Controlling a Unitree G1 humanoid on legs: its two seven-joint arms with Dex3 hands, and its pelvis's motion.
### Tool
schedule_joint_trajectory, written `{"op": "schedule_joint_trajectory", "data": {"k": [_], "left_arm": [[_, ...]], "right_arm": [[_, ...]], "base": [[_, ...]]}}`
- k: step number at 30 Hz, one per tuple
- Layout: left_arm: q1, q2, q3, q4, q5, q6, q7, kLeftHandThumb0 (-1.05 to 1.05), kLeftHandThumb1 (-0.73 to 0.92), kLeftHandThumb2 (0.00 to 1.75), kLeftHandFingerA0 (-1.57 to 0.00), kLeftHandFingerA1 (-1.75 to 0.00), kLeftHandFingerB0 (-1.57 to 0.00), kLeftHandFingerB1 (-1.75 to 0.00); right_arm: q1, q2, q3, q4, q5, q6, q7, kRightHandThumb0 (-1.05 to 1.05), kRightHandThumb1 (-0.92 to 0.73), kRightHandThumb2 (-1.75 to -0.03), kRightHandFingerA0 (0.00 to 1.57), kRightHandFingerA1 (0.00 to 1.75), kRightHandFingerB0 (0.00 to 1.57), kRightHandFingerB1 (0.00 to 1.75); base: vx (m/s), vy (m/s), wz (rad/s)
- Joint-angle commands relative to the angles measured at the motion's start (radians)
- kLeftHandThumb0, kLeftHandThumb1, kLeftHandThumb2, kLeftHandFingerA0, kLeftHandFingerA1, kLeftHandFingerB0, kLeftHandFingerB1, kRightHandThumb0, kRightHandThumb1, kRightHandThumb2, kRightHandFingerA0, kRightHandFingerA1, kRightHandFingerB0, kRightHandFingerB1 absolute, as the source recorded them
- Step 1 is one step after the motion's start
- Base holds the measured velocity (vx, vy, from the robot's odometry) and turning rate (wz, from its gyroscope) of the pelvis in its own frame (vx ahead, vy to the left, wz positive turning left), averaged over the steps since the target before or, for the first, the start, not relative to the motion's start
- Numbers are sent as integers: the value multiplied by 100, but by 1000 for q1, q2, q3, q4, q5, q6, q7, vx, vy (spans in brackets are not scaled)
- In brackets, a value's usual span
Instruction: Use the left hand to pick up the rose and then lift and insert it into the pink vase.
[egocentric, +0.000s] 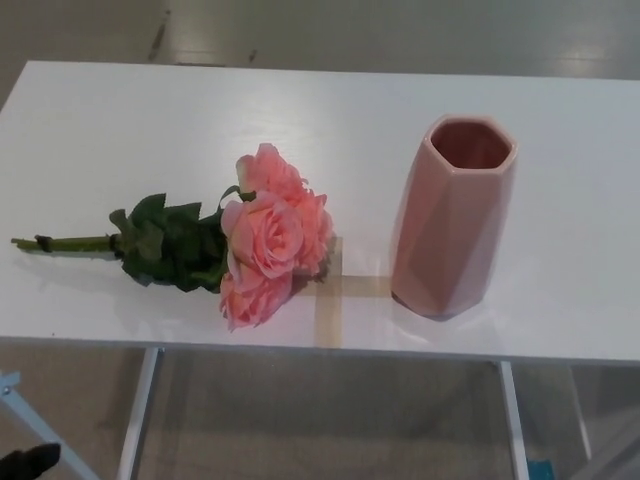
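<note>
Head view gives you one rose bunch (262, 238), one vase (452, 228) and one white table (330, 110). Count four pink blooms on the bunch, a cluster of dark leaves behind them, and a single green stem pointing toward the table's left edge. The rose lies flat on the table, left of centre, near the front edge. The vase stands upright to its right, apart from the blooms, mouth open upward, also close to the front edge. A tape cross (333, 292) sits on the table between them. Behind both you have wide bare tabletop. Only the tip of the left hand shows, in the bottom-left corner.
</note>
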Motion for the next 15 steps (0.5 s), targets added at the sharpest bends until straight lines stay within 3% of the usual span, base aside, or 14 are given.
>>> {"op": "schedule_joint_trajectory", "data": {"k": [1, 2, 3, 7, 15], "left_arm": [[272, 229, -157, -671, -311, 125, -710, -45, 51, 65, -15, -37, -14, -33], [286, 240, -158, -712, -322, 126, -709, -45, 51, 65, -14, -37, -12, -32], [318, 264, -153, -805, -350, 121, -703, -26, 47, 95, -3, -49, 0, -47], [391, 320, -118, -1035, -459, 116, -712, -27, 45, 94, -4, -50, 0, -47], [435, 426, -2, -1371, -720, 245, -744, -30, 36, 90, -4, -51, 0, -48]], "right_arm": [[6, -11, -4, 12, -3, -6, -18, -25, -66, -59, 73, 45, 53, 39], [5, -12, -2, 12, -4, -6, -18, -25, -66, -59, 73, 44, 53, 38], [7, -13, -1, 11, -6, -10, -19, -25, -66, -59, 71, 44, 53, 39], [12, -12, -2, 10, -5, -15, -20, -25, -66, -59, 75, 45, 53, 39], [5, -9, -8, 12, 2, -9, -20, -25, -66, -59, 72, 44, 53, 38]], "base": [[0, 0, 0], [0, 0, 0], [0, 0, 0], [0, 0, 0], [0, 0, 0]]}}
